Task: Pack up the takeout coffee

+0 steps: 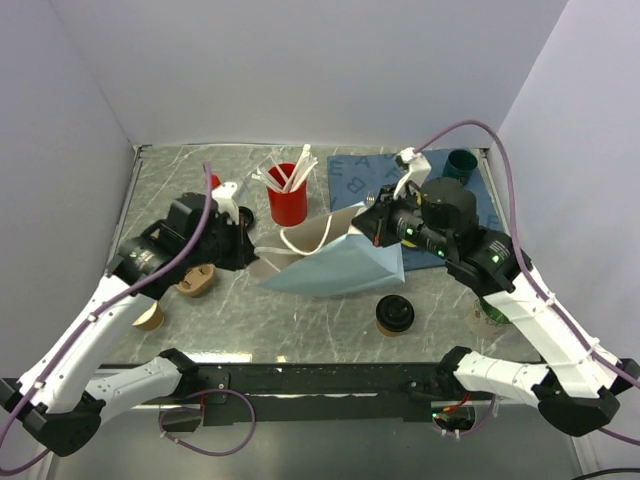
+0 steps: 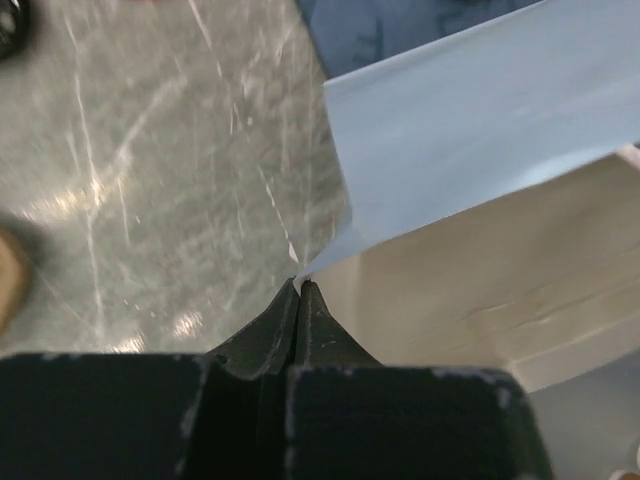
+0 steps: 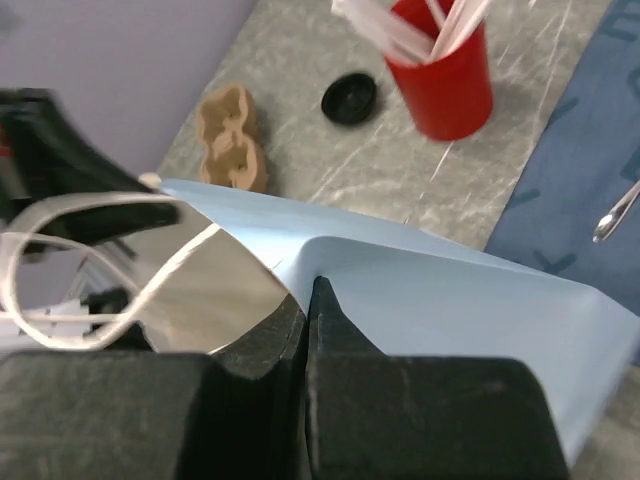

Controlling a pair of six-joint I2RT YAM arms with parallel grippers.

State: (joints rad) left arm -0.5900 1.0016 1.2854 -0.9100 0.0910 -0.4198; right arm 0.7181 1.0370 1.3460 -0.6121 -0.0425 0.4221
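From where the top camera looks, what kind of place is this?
Probably a robot test cell staged as a takeout counter: plain pale walls enclose a marble-patterned table, which holds a red cup of white utensils and a black-lidded coffee cup, beside a light blue paper bag.

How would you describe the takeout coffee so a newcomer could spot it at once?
Find the light blue bag mid-table. Just in front of it, right of centre, stands the takeout coffee. Its round black lid sets it apart from the red cup behind.
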